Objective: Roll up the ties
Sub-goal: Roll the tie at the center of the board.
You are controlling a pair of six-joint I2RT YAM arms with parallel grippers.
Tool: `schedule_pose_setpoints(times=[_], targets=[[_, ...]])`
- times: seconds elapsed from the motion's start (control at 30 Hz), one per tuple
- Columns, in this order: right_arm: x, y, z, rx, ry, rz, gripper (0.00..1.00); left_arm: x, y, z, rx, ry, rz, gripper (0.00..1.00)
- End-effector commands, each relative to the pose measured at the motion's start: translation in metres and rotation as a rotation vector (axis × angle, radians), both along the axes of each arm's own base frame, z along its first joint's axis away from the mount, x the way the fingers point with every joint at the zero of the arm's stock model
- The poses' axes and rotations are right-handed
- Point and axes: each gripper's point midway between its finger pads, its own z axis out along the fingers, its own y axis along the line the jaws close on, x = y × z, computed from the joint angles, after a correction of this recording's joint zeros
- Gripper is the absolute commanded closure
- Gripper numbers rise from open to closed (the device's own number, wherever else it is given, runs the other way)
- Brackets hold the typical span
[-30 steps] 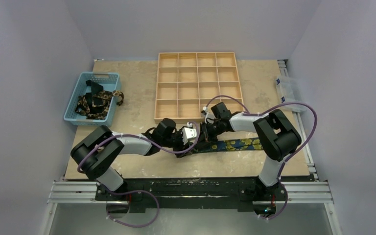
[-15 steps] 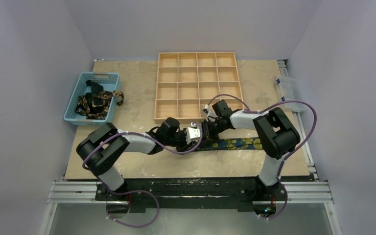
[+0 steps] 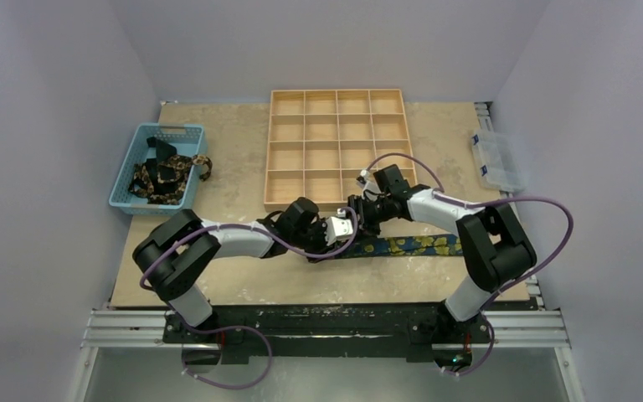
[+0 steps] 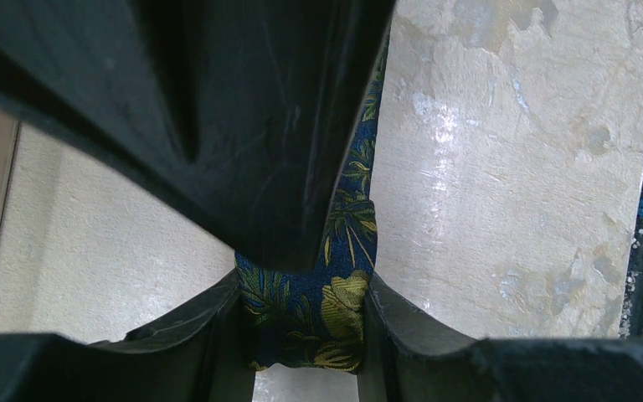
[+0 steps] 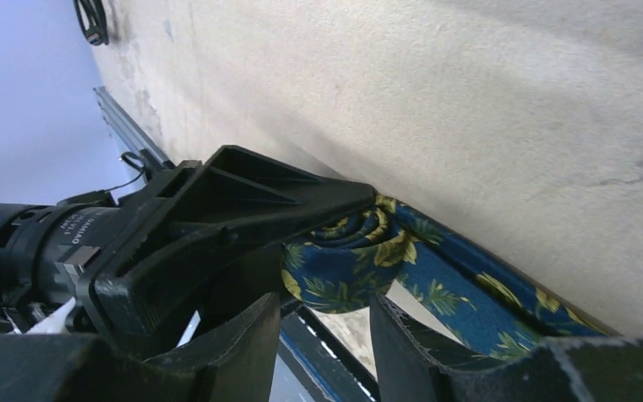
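Note:
A navy tie with yellow-gold floral print [image 3: 414,245] lies flat along the near part of the table, its left end wound into a roll. My left gripper [image 3: 341,229] is shut on that roll, which shows squeezed between its fingers in the left wrist view [image 4: 306,311]. My right gripper [image 3: 358,215] is right beside it. In the right wrist view its fingers [image 5: 247,347] stand apart, with the roll [image 5: 343,255] just past their tips and the left gripper's black jaw over it. The unrolled length [image 5: 477,289] runs off to the right.
A wooden compartment tray [image 3: 336,146] stands just behind both grippers. A blue basket [image 3: 138,197] at the left holds more dark patterned ties [image 3: 164,175]. A clear plastic box [image 3: 496,162] sits at the right edge. A thin black cable loop [image 5: 92,18] lies far off.
Both grippers have shifted right along the tie with the roll. The flat length left on the table is shorter. The right arm's elbow has swung outward to the right.

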Motion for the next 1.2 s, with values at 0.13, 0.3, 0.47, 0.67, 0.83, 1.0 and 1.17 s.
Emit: schedule_pose_setpoints(times=[0.13, 0.3, 0.47, 0.67, 0.83, 1.0, 1.17], targets=[[-0.002, 0.015, -0.013, 0.022, 0.020, 0.026, 0.61, -0.008, 0.008, -0.017, 0.093, 0.061, 0.002, 0.73], [-0.008, -0.006, -0.040, -0.090, 0.058, 0.005, 0.90, -0.008, 0.007, -0.016, 0.082, 0.056, -0.002, 0.66], [-0.010, -0.026, -0.052, -0.154, 0.077, -0.007, 1.00, -0.007, 0.005, -0.005, 0.013, 0.004, -0.004, 0.45], [-0.016, -0.054, -0.078, -0.269, 0.113, -0.012, 1.00, 0.005, -0.007, 0.015, -0.141, -0.059, 0.045, 0.13], [-0.019, -0.068, -0.090, -0.348, 0.112, 0.000, 1.00, 0.009, -0.017, 0.017, -0.187, -0.056, 0.041, 0.12], [-0.017, -0.075, -0.098, -0.385, 0.101, -0.001, 1.00, 0.009, -0.031, 0.020, -0.217, -0.041, -0.006, 0.22], [-0.015, -0.070, -0.098, -0.363, 0.090, 0.006, 1.00, 0.011, -0.042, 0.017, -0.230, -0.017, -0.034, 0.41]])
